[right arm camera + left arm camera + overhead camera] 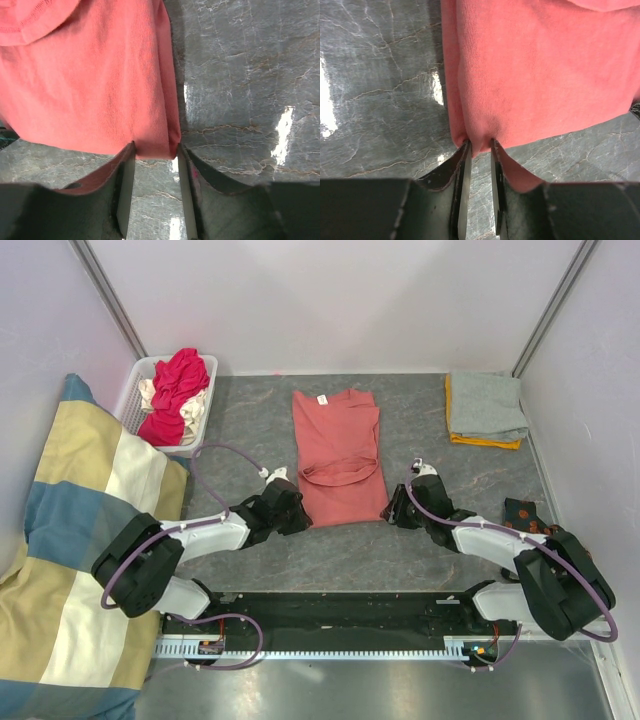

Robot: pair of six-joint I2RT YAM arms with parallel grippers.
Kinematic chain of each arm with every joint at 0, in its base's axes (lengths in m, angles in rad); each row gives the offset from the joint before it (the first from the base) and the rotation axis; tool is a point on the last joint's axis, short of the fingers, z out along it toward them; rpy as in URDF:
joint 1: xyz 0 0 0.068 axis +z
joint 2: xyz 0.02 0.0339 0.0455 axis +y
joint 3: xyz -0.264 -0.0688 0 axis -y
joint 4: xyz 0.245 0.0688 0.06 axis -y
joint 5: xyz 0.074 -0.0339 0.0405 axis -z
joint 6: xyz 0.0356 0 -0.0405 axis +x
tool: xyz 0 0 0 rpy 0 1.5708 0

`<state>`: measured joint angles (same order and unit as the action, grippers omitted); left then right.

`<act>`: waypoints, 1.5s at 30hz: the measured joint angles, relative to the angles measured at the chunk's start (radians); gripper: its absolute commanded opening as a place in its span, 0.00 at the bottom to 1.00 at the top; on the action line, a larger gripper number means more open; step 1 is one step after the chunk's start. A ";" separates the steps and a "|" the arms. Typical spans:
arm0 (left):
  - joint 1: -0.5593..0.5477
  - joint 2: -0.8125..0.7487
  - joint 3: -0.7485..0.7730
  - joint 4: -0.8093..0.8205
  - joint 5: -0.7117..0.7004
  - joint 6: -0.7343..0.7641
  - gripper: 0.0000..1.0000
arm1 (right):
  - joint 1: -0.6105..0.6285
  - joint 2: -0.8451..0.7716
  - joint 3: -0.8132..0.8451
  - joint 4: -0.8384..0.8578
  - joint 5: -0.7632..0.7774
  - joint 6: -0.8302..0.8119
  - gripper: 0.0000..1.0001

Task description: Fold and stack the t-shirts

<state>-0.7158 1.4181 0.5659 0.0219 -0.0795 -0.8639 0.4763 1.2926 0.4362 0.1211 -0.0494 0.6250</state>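
The salmon-pink t-shirt (pixel 338 455) lies flat in the middle of the table, folded to a narrow strip, its white neck label at the far end. My left gripper (pixel 298 512) is at the shirt's near left corner. In the left wrist view the gripper (pixel 479 146) pinches a pucker of the pink cloth (pixel 540 75) between its tips. My right gripper (pixel 392 510) is at the near right corner. In the right wrist view the gripper (pixel 156 150) stands open with the corner of the cloth (pixel 100 90) between its tips.
A folded grey t-shirt (pixel 486 405) lies on an orange one (pixel 486 443) at the far right. A white basket (pixel 132 392) at the far left holds magenta-red (pixel 180 388) and cream shirts. The striped cushion (pixel 80 540) lies left. A small dark patterned item (pixel 522 512) lies right.
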 measured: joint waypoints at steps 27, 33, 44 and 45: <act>-0.164 -0.029 0.019 -0.126 -0.077 -0.013 0.02 | 0.213 -0.124 0.011 -0.191 0.127 -0.006 0.00; -0.269 -0.080 -0.002 -0.193 -0.084 -0.055 0.02 | 0.299 -0.242 -0.023 -0.258 0.174 0.058 0.00; -0.525 -0.155 -0.025 -0.321 -0.132 -0.192 0.02 | 0.547 -0.379 -0.036 -0.432 0.313 0.217 0.00; -0.545 -0.155 -0.025 -0.328 -0.134 -0.204 0.02 | 0.584 -0.385 -0.036 -0.450 0.332 0.238 0.00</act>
<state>-1.2610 1.2629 0.5411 -0.3061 -0.2134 -1.0683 1.0599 0.9081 0.4004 -0.3286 0.2829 0.8631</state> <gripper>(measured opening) 0.029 0.010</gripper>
